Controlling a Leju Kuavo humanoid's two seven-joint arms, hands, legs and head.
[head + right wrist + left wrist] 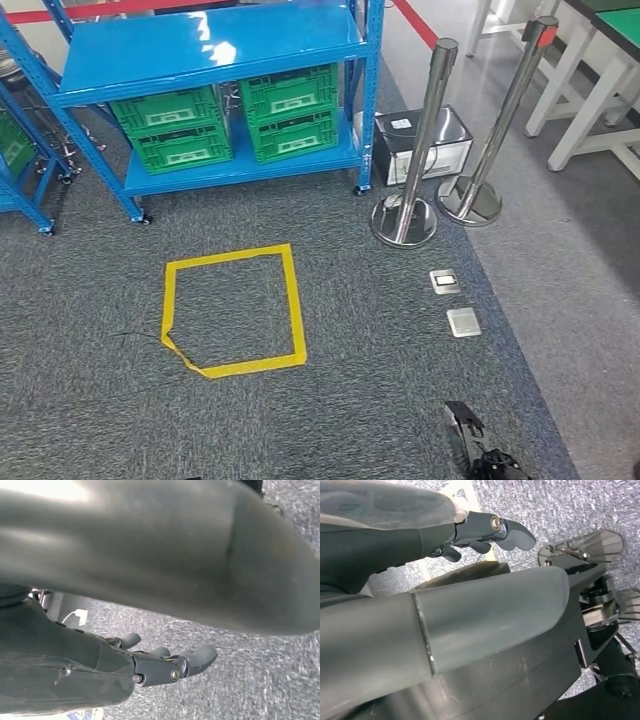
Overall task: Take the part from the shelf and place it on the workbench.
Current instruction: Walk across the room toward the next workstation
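You are looking down from the head view at grey carpet. Across the upper left of the frame stands a blue metal shelf (211,45). On its lower level sit two green slatted crates side by side, the left crate (173,128) and the right crate (290,110). Each appears to be a stack of two, and the upper shelf board cuts off their tops, so you cannot tell what is inside them. The part you are to take cannot be made out anywhere; if it lies in a crate, the slats and the board hide it.

In the centre of the frame a square of yellow tape (234,310) marks the carpet, its lower left corner peeling. To the right of the shelf a dark box with a shiny top (423,140) rests on the floor, with two chrome posts (423,150) just in front of it. White workbench legs (581,110) show in the upper right, cut off by the edge.

In the left wrist view, your left hand (486,532) hangs over the carpet, fingers loosely extended, grasping nothing. In the right wrist view, your right hand (166,662) is likewise released, fingers apart, holding nothing.
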